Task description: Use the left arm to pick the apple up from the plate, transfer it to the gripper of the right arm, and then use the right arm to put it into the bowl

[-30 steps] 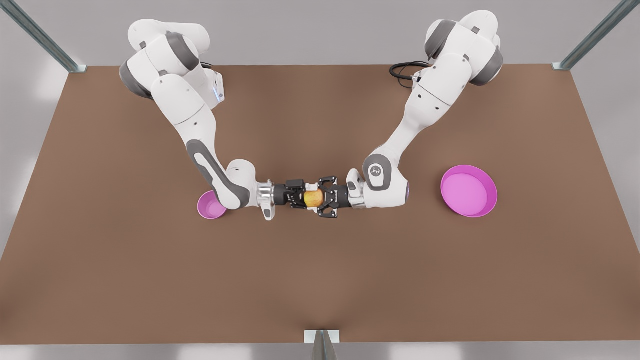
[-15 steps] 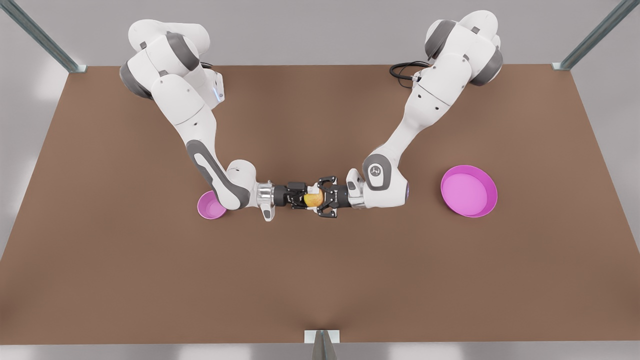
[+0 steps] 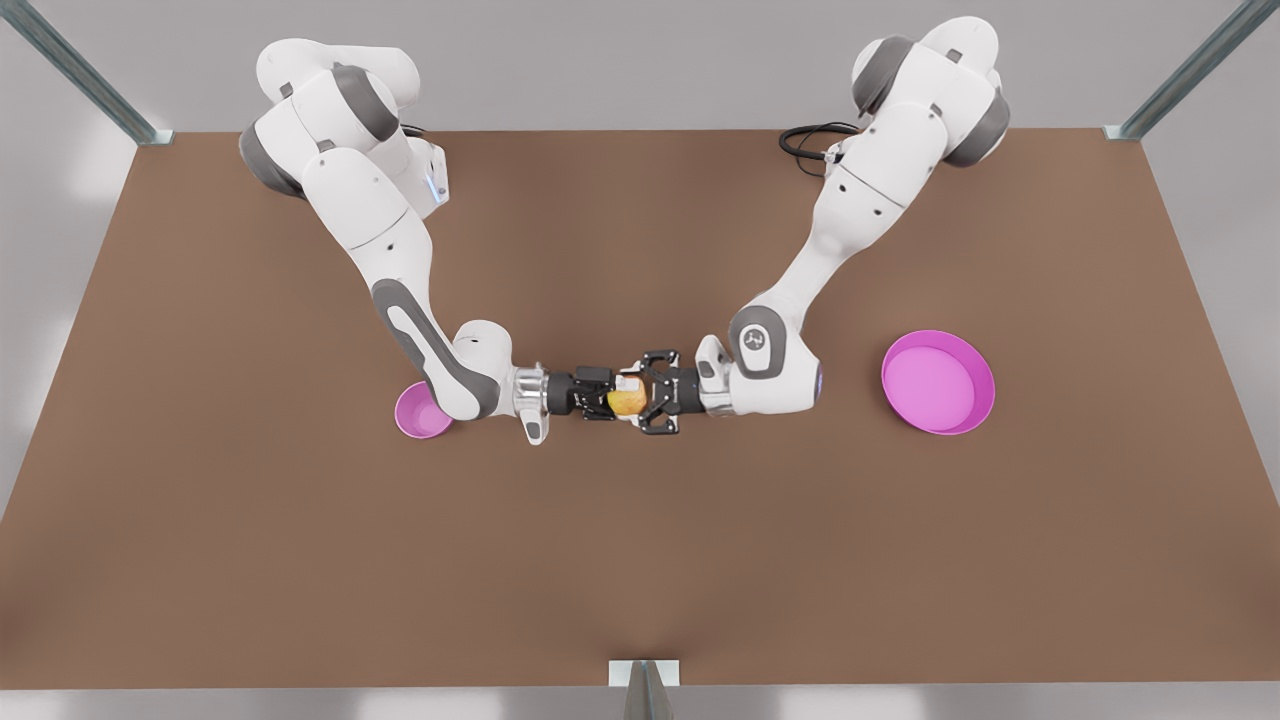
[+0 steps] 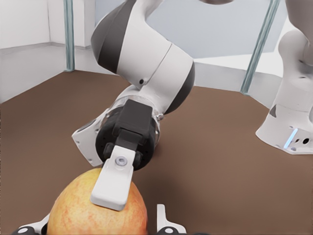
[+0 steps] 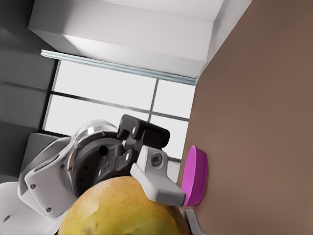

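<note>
The yellow-orange apple [image 3: 627, 402] hangs above the middle of the table, between both grippers, which point at each other. My left gripper [image 3: 641, 394] reaches in from the front view's right and is open around the apple [image 4: 68, 208]. One of its fingers [image 5: 156, 183] lies against the fruit [image 5: 122, 208]. My right gripper [image 3: 611, 394], the one with the silver wrist ring, comes from the front view's left. It is shut on the apple, with a white pad [image 4: 113, 183] pressed on it. The plate [image 3: 938, 382] lies bare on the front view's right. The right arm's forearm partly hides the bowl [image 3: 418, 415].
The brown table [image 3: 640, 560] is bounded by metal posts at its far corners and has a bracket [image 3: 643, 672] at the near edge. A black cable [image 3: 808, 140] loops by the left arm's base. The plate [image 5: 195, 176] appears edge-on in the right wrist view.
The right gripper's fingers have drawn in onto the apple. The left arm's wrist has shifted slightly toward the front view's right. The apple has barely moved.
</note>
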{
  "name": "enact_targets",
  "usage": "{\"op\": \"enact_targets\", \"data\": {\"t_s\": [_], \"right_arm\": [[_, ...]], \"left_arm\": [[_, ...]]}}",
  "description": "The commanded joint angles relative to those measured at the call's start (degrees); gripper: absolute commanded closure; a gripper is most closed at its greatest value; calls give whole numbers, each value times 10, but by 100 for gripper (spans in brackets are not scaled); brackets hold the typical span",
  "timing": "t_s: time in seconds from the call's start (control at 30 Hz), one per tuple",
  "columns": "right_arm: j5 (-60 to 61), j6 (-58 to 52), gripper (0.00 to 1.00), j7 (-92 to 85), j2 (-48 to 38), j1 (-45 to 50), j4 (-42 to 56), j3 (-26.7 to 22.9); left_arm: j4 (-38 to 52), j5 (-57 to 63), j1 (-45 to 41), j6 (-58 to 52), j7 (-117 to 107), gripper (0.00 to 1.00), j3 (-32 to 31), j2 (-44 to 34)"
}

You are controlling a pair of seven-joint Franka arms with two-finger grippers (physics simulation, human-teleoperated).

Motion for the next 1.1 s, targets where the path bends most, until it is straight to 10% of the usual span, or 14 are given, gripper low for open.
{"op": "enact_targets", "data": {"t_s": [0.0, 0.4, 0.5, 0.7, 0.83, 1.07], "right_arm": [[-1, 3, 21, 5, -1, 0, 0, 0], [-52, 42, 22, 59, -6, -14, 14, -6], [-107, 35, 22, 92, -11, -53, 14, -2], [-299, 17, 23, 178, -54, -148, 4, 0], [-440, -35, 24, 244, -89, -214, -8, 0], [-636, -96, 24, 265, -110, -302, -20, 0]], "left_arm": [[-6, 2, 4, -4, -7, 11, 0, -5], [-193, 16, 80, -95, 9, 9, 3, -145], [-248, 188, 195, -157, -101, 1, 6, -217], [-86, 727, 271, -297, -781, 0, 24, -321], [104, 831, 271, -417, -1106, 0, 67, -317], [133, 800, 155, -445, -1199, 0, 199, -337]]}}
